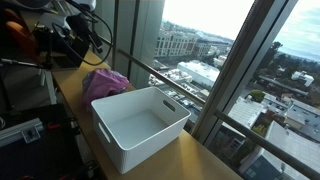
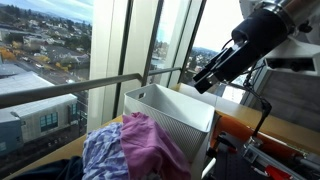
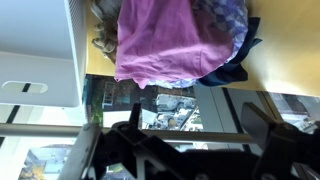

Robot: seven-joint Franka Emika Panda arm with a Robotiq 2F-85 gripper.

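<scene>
A heap of clothes, pink-purple on top with blue plaid and dark cloth under it, lies on the wooden counter in both exterior views [image 1: 105, 82] [image 2: 140, 150] and in the wrist view [image 3: 165, 40]. A white plastic bin [image 1: 150, 135] [image 2: 175, 125] [image 3: 40, 60] stands empty right beside it. My black gripper [image 2: 203, 82] hangs in the air above the clothes, beside the bin, clear of both. In the wrist view its fingers [image 3: 190, 135] are spread wide with nothing between them.
The counter [image 1: 205, 160] runs along a tall window with a metal rail [image 2: 100, 85] and slanted frame posts [image 1: 235, 70]. Cables and equipment [image 1: 60, 35] crowd one end of the counter. An orange and black device [image 2: 250, 135] sits beyond the bin.
</scene>
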